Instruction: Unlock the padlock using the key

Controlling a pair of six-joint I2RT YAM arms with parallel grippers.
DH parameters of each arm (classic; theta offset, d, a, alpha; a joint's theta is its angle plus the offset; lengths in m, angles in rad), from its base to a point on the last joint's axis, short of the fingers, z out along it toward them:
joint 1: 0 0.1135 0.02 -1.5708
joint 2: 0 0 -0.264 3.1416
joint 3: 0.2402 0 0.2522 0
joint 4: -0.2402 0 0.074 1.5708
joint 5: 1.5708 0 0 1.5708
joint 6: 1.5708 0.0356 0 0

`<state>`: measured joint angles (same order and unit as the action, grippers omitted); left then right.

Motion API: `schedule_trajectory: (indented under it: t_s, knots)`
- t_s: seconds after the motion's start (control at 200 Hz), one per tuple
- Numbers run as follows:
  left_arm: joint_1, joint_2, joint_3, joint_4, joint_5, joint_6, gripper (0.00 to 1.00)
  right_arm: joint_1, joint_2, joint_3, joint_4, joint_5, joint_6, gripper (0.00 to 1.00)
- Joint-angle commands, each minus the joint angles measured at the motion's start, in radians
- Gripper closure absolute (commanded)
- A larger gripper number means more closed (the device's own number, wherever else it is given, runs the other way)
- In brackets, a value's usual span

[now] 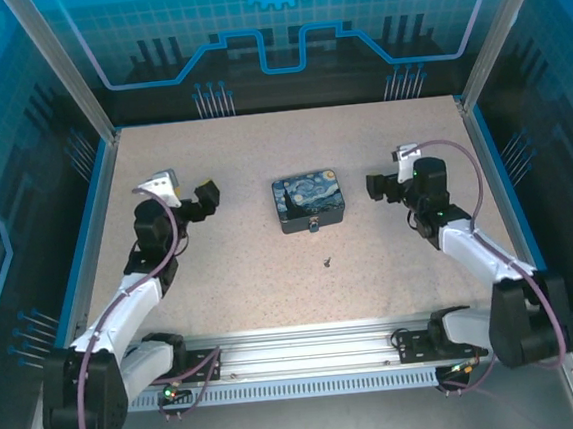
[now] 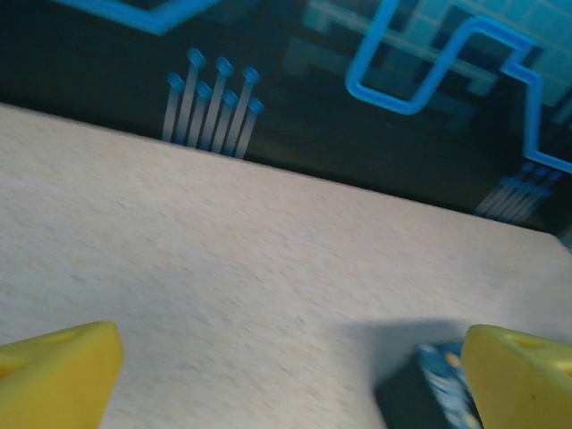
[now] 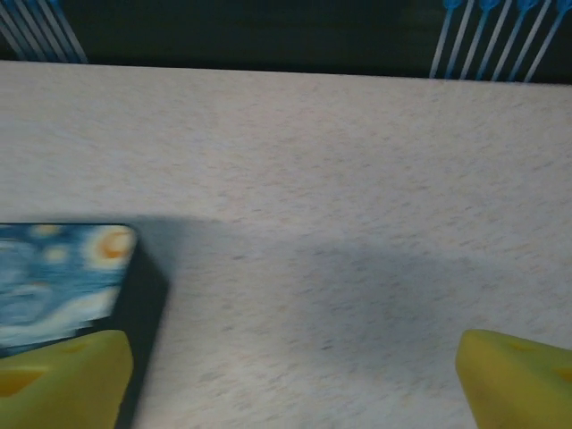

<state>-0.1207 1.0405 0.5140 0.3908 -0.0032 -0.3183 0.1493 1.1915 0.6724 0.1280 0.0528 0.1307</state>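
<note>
Padlock (image 1: 314,226) sits at front edge of tin (image 1: 308,195), on side facing arms, apparently fastening it. Key (image 1: 328,262) lies loose on table (image 1: 232,279), near padlock but not touching. Left gripper (image 1: 207,200) and right gripper (image 1: 376,188) flank tin, fingers spread wide, grasping nothing. Judgement: staged either side so one takes key while other steadies padlock. Tiny flat key looks awkward to pinch.

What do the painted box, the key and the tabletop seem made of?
Painted box: probably tin, glossy printed lid, rounded corners. Key: dark, likely metal, too small to confirm. Tabletop: matte beige speckled surface, perhaps laminate or composite.
</note>
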Motion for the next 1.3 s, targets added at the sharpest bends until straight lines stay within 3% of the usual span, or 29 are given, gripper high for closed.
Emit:
schedule_trajectory:
  t_s: [0.0,0.215,0.43,0.77,1.296]
  knots:
    - [-0.093,0.019,0.033,-0.166,0.091,-0.153,0.01,0.1,-0.065,0.035,-0.351,0.006,0.208,0.1]
    - [-0.239,0.105,0.016,-0.102,0.158,-0.284,0.01,0.399,-0.079,-0.006,-0.412,0.022,0.447,0.18]
    - [-0.296,0.199,0.011,-0.013,0.205,-0.347,0.01,0.559,0.106,0.077,-0.504,0.046,0.498,0.34]
    - [-0.31,0.183,0.006,-0.034,0.179,-0.349,0.01,0.637,0.325,0.176,-0.536,0.071,0.483,0.53]
    - [-0.312,0.137,0.018,-0.085,0.154,-0.321,0.01,0.659,0.457,0.257,-0.596,0.115,0.473,0.63]
